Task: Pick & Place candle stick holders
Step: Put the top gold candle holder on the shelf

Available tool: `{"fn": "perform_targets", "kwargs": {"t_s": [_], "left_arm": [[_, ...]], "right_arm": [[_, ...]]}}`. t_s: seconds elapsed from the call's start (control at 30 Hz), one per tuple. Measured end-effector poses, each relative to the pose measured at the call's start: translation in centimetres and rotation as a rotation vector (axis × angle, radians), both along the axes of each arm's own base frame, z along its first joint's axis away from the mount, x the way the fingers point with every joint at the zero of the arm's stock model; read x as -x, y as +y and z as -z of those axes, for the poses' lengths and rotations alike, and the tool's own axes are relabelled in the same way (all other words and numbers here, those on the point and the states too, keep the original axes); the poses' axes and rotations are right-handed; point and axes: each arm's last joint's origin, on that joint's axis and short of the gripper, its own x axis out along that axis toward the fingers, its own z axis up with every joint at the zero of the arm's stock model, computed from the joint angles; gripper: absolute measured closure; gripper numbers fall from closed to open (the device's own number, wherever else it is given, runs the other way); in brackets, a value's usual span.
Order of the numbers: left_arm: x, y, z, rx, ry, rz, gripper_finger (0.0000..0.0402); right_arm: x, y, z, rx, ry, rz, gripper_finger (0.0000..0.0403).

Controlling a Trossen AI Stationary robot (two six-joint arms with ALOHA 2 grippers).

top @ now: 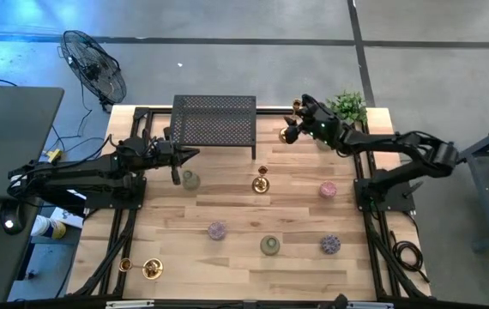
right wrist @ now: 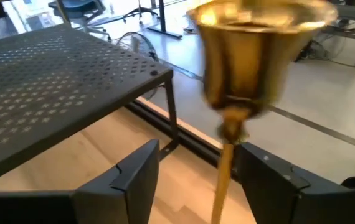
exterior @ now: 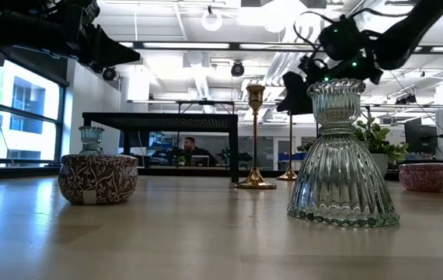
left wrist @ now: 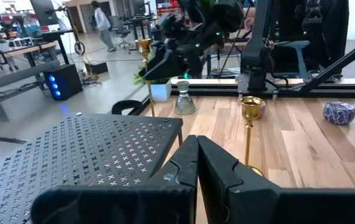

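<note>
A gold candlestick (right wrist: 226, 174) stands at the table's far edge, right of the black mesh rack (top: 214, 120). My right gripper (right wrist: 196, 180) is open, with one finger on each side of its thin stem below the cup (right wrist: 258, 56); it also shows in the high view (top: 292, 130). My left gripper (left wrist: 196, 163) is shut and empty by the rack's left front corner (top: 178, 160). A second gold candlestick (top: 262, 183) stands mid-table. A third (top: 146, 269) stands at the near left. Small round holders, pale green (top: 191, 180), pink (top: 328, 190) and purple (top: 217, 230), sit on the table. My right gripper's open fingers come level from the table's right side and stand across the gold candlestick's upper stem (right wrist: 227, 155). The stem is close to one finger (right wrist: 271, 180); I cannot tell whether it touches. The candlestick stands upright.
The rack stands on thin legs at the far middle. A green potted plant (top: 347, 105) is at the far right corner. A green holder (top: 269, 245) and a purple one (top: 330, 245) sit near the front edge. A person (left wrist: 101, 22) walks in the room beyond.
</note>
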Motion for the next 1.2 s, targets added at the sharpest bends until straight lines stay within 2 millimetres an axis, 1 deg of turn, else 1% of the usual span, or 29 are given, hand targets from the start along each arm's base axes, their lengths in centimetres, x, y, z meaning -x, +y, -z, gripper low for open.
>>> {"fn": "perform_targets", "kwargs": {"t_s": [0.13, 0.23, 0.33, 0.47, 0.53, 0.67, 0.73, 0.8, 0.87, 1.03, 1.13, 1.2], "left_arm": [[0.0, 0.0, 0.0, 0.003, -0.001, -0.001, 0.0402], [0.0, 0.0, 0.0, 0.003, -0.001, -0.001, 0.0402], [0.0, 0.0, -0.1, 0.001, -0.010, -0.001, 0.0402], [0.0, 0.0, -0.3, 0.002, -0.035, -0.002, 0.0402], [0.0, 0.0, -0.4, 0.012, -0.046, -0.006, 0.0402], [0.0, 0.1, -0.4, 0.016, -0.052, -0.044, 0.0402], [0.1, 0.2, -0.4, 0.009, -0.050, -0.075, 0.0402], [0.2, 0.5, -0.4, 0.005, -0.050, -0.107, 0.0402], [0.3, 0.9, -0.4, 0.013, -0.051, -0.128, 0.0402], [0.9, 2.5, -0.4, 0.067, -0.067, -0.127, 0.0402], [1.5, 3.5, -0.5, 0.085, -0.081, -0.127, 0.0402], [2.0, 4.2, -0.5, 0.084, -0.081, -0.149, 0.0402]], "right_arm": [[-0.5, -0.3, -0.2, 0.002, -0.004, 0.001, 0.0237], [-0.6, -0.4, -0.2, 0.004, -0.007, 0.002, 0.0268], [-0.6, -0.4, -0.4, 0.018, -0.008, -0.001, 0.0311], [-0.3, -0.2, -1.0, 0.062, 0.005, 0.007, 0.0381], [-0.1, -0.1, -1.4, 0.080, 0.005, 0.012, 0.0390], [0.4, 0.3, -2.9, 0.106, -0.043, -0.011, 0.0376], [0.6, 0.8, -3.7, 0.127, -0.067, -0.029, 0.0383], [0.6, 1.3, -4.8, 0.153, -0.070, -0.049, 0.0393], [0.1, 1.7, -6.4, 0.168, -0.075, -0.077, 0.0394], [-1.6, 2.3, -10.9, 0.174, -0.046, -0.126, 0.0390], [-2.8, 2.0, -14.0, 0.195, -0.096, -0.152, 0.0396], [-3.6, 1.4, -15.8, 0.192, -0.135, -0.170, 0.0395]]}}
